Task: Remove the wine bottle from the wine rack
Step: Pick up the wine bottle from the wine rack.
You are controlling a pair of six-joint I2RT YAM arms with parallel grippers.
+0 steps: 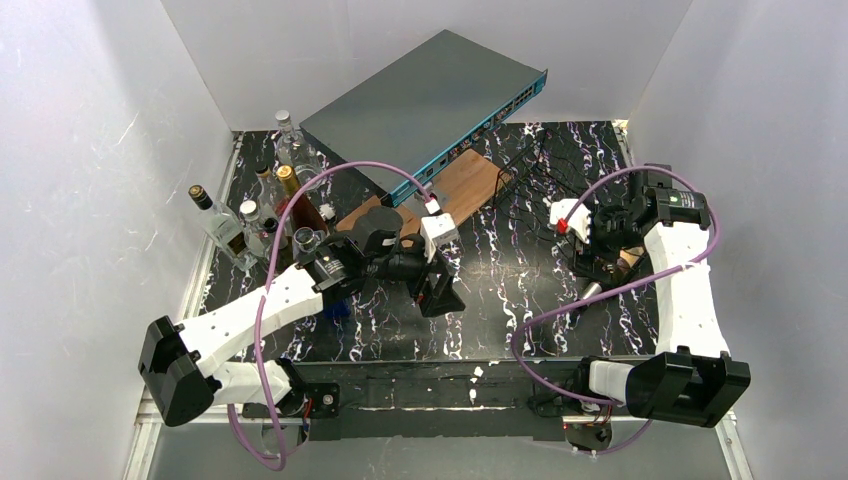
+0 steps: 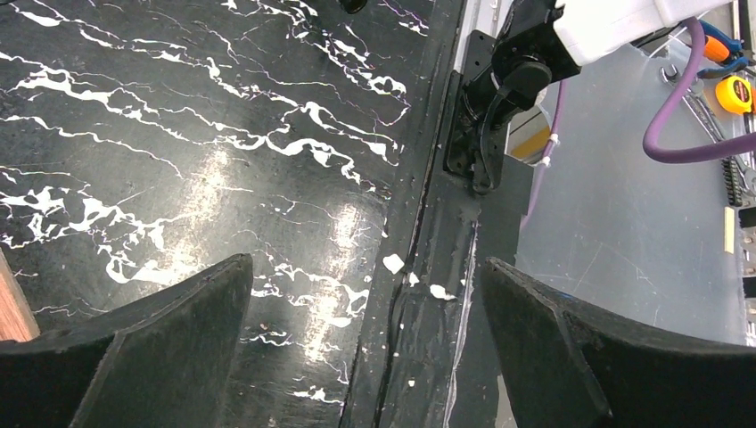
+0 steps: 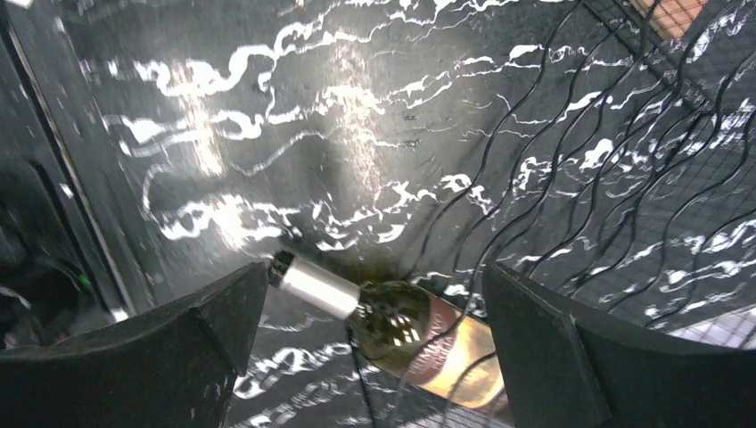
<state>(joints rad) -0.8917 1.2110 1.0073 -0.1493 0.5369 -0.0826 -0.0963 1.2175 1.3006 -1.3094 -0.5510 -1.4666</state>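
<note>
1 wine bottle [image 3: 401, 330] lies on its side in a black wire wine rack [image 3: 571, 178] on a marbled black worktop [image 3: 267, 134], its silver-capped neck poking past the wires. The right end effector [image 3: 370, 276] hovers above it, its 2 fingers spread wide and empty. The left end effector [image 2: 365, 267], also spread and empty, hangs near the worktop's front edge. This looks like the approach: next, lower, straddle the neck, close.

The wine bottle [image 3: 401, 332] lies on its side in one edge of the wine rack [image 3: 588, 169]. Its silver-capped neck pokes out past the wires, and thin wires cross its yellow-green glass shoulder and tan label. The rack is a low frame of thin black wavy wires with a fine grid end.
</note>
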